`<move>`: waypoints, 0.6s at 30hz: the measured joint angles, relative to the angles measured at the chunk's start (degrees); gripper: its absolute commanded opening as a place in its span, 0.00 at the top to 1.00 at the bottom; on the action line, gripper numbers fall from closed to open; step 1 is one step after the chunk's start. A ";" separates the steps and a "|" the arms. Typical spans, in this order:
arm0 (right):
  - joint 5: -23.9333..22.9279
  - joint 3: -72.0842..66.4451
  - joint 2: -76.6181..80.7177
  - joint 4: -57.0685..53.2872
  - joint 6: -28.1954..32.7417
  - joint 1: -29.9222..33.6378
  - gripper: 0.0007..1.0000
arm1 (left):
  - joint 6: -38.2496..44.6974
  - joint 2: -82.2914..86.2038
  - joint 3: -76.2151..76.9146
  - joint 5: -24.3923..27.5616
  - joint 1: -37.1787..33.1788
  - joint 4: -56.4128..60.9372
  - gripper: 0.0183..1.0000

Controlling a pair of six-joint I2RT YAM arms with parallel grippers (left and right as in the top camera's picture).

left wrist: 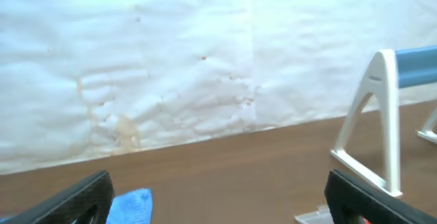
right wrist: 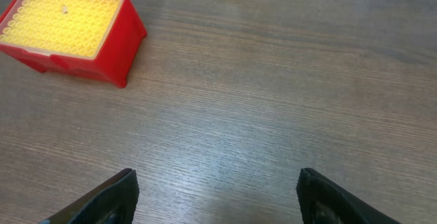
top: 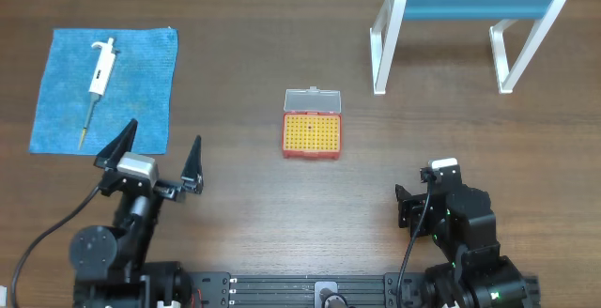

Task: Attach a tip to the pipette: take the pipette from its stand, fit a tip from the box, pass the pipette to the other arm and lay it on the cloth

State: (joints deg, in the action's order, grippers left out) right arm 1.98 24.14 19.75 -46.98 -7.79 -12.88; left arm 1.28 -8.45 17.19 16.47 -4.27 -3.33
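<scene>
The white pipette [top: 100, 69] with a yellow tip lies on the blue cloth [top: 141, 73] at the table's far left. At the middle of the table stands the red tip box [top: 312, 136], lid open, full of yellow tips, also seen as tip box [right wrist: 68, 29]. The white stand [top: 474, 7] with a blue bar holds nothing at the back right. My left gripper [top: 161, 146] is open just off the cloth's near right corner, tilted up toward the wall. My right gripper [right wrist: 217, 181] is open low over bare table near its base, right of the box.
A white wall [left wrist: 171, 60] rises behind the table's far edge. Bare wooden table lies between the box and both arms. The stand's leg [left wrist: 379, 121] and a corner of the cloth [left wrist: 134, 203] show past the left fingers.
</scene>
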 measured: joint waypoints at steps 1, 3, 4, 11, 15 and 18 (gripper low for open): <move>0.00 0.00 0.00 -0.02 0.00 0.00 0.24 | -0.72 0.79 -1.51 -1.42 -0.02 1.03 0.00; 0.00 0.00 0.02 0.04 0.00 0.00 0.24 | -1.79 3.37 -4.90 -4.15 -0.02 1.90 0.00; 0.00 0.00 0.00 0.00 0.00 0.00 0.24 | -2.05 4.52 -6.14 -5.09 -0.02 2.01 0.00; 0.00 0.00 0.00 -0.02 0.02 0.00 0.24 | -4.42 7.52 -15.23 -7.28 0.00 2.16 0.00; 0.00 0.00 0.00 -0.02 0.02 0.00 0.24 | -4.63 7.56 -16.63 -7.48 0.00 -0.26 0.00; 0.00 0.00 0.00 -0.02 0.00 0.00 0.24 | -4.63 7.56 -16.63 -7.48 -0.02 -0.26 0.00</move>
State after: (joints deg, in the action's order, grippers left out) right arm 1.98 24.14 19.75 -47.00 -7.79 -12.88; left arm -3.36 -0.89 0.56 8.99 -4.29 -3.60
